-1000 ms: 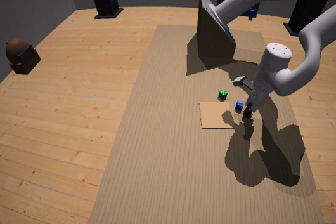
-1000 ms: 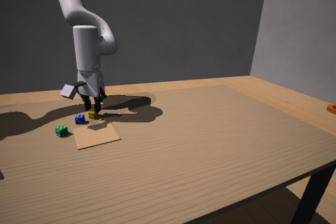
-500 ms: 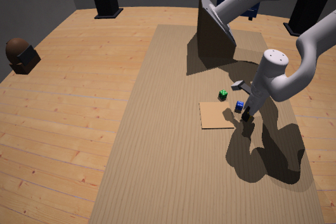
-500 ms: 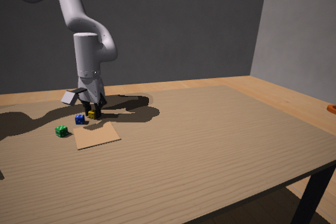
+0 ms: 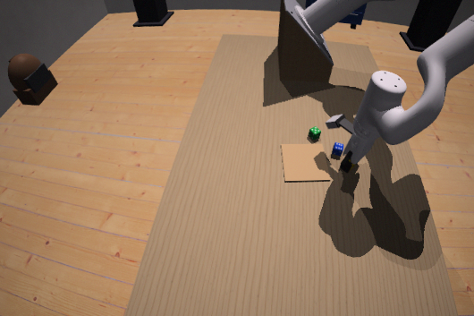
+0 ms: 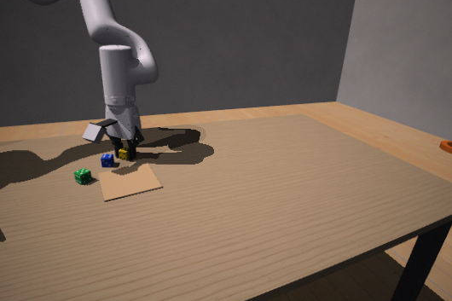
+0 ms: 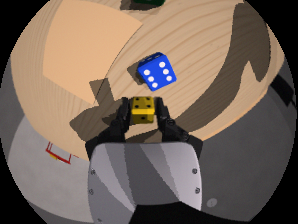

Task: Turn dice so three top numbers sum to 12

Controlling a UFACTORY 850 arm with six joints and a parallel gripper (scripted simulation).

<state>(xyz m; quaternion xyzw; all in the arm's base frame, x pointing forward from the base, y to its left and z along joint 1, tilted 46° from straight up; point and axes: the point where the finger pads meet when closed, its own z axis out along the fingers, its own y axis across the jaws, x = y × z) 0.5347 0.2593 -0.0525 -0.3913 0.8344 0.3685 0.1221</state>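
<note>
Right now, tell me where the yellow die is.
The yellow die sits on the table between the gripper's fingers, off the mat, just beside the blue die.
</note>
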